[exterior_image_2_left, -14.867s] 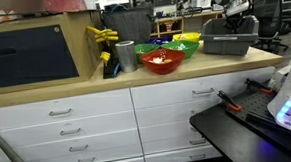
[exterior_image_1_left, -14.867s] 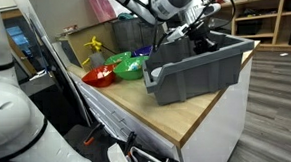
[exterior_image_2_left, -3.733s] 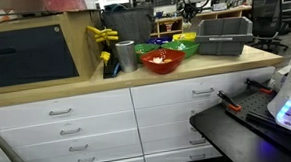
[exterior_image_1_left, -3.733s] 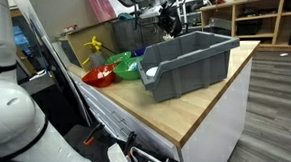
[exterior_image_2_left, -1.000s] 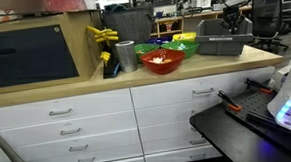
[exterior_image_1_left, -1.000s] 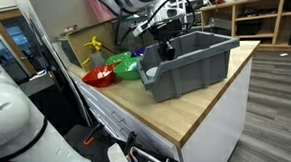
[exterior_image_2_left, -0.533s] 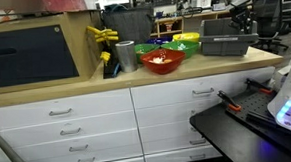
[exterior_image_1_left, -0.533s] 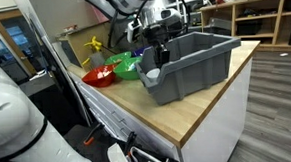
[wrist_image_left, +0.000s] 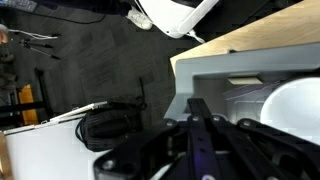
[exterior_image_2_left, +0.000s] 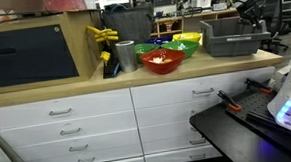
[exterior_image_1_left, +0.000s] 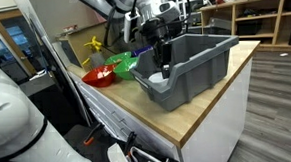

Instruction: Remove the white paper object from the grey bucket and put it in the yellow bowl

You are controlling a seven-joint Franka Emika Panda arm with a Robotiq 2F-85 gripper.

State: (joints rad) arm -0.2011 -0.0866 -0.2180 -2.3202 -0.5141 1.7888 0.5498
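Observation:
The grey bucket (exterior_image_1_left: 200,63) stands on the wooden counter and also shows in an exterior view (exterior_image_2_left: 228,37), where it looks upright. My gripper (exterior_image_1_left: 166,70) reaches down inside it at the short end with the cut-out. The white paper object (exterior_image_1_left: 157,79) lies on the bucket floor just below and beside the fingers. In the wrist view the fingers (wrist_image_left: 198,108) look pressed together over the bucket rim (wrist_image_left: 225,66), with the white paper object (wrist_image_left: 297,102) off to the right, not between them. The yellow bowl (exterior_image_2_left: 187,37) sits behind the other bowls.
A red bowl (exterior_image_1_left: 98,76) and a green bowl (exterior_image_1_left: 128,67) stand beside the bucket; they also show in an exterior view, red (exterior_image_2_left: 160,59) and green (exterior_image_2_left: 180,47). A metal cup (exterior_image_2_left: 125,56) and a yellow tool (exterior_image_2_left: 103,35) stand further along. The counter edge (exterior_image_1_left: 193,124) is close to the bucket.
My gripper has come down from above the bowls into the bucket's cut-out end. The bucket has shifted in the last half second.

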